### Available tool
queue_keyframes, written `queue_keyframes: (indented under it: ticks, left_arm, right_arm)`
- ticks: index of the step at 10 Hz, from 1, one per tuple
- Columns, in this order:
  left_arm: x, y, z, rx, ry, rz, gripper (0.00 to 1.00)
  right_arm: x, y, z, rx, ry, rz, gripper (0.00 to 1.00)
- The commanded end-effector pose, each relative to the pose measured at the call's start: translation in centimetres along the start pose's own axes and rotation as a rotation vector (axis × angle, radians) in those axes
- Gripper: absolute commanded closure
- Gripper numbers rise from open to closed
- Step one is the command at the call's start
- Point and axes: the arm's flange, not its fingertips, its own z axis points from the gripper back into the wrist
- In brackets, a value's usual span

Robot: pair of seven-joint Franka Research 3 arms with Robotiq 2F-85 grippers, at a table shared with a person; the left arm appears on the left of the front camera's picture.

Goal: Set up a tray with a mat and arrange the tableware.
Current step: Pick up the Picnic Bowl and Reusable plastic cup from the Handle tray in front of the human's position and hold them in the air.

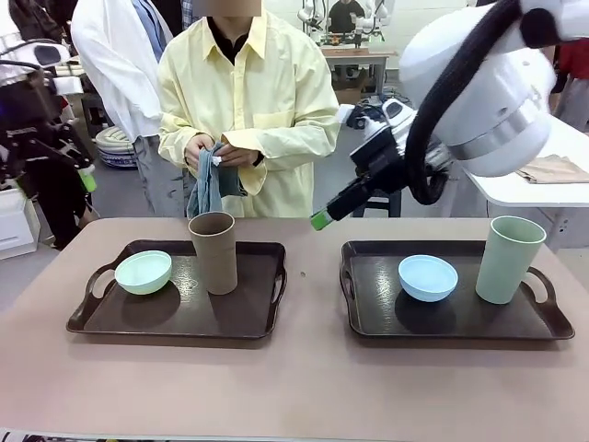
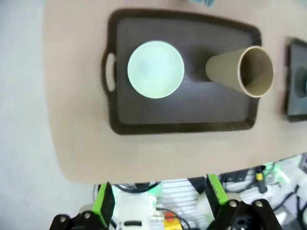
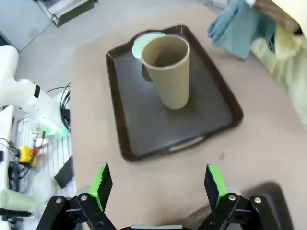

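A: Two trays: left tray point(image 1: 175, 318) holds mint bowl point(image 1: 144, 272), brown tumbler point(image 1: 213, 251); right tray point(image 1: 442, 318), blue bowl point(image 1: 428, 277), sage tumbler point(image 1: 508, 259). Bare table point(image 1: 294, 387) between them.
B: Jaws released on left gripper point(image 2: 158, 184), right gripper point(image 3: 157, 168); both aloft.

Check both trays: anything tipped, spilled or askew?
Nothing stands out. The left tray holds the mint bowl and brown tumbler, the right tray the blue bowl and green tumbler; all upright, nothing spilled.

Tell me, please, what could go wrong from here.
1. The brown tumbler is tall and narrow-based; a nudge to its tray could tip it onto the mint bowl.
2. The person's hands hold a cloth near the open right gripper; moving in together, they might collide.
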Motion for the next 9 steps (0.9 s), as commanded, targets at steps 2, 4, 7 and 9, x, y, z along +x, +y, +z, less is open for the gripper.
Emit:
queue_keyframes:
  ticks: [2,4,7,9]
  left_arm:
    - [2.0,2.1,-2.9,-0.044,-0.017,-0.146,0.0]
    - [2.9,3.0,-6.3,-0.098,0.002,-0.157,0.0]
    - [4.2,3.3,-9.3,-0.123,0.047,-0.183,0.0]
    - [4.1,2.7,-9.7,-0.129,0.032,-0.141,0.0]
  right_arm:
    - [0.9,-2.7,-8.4,-0.088,-0.044,0.187,0.0]
    - [1.7,-2.9,-11.7,-0.193,0.007,0.258,0.0]
    - [2.3,-2.9,-15.0,-0.081,-0.013,0.337,0.0]
    - [1.8,-3.2,-14.4,-0.09,-0.001,0.261,0.0]
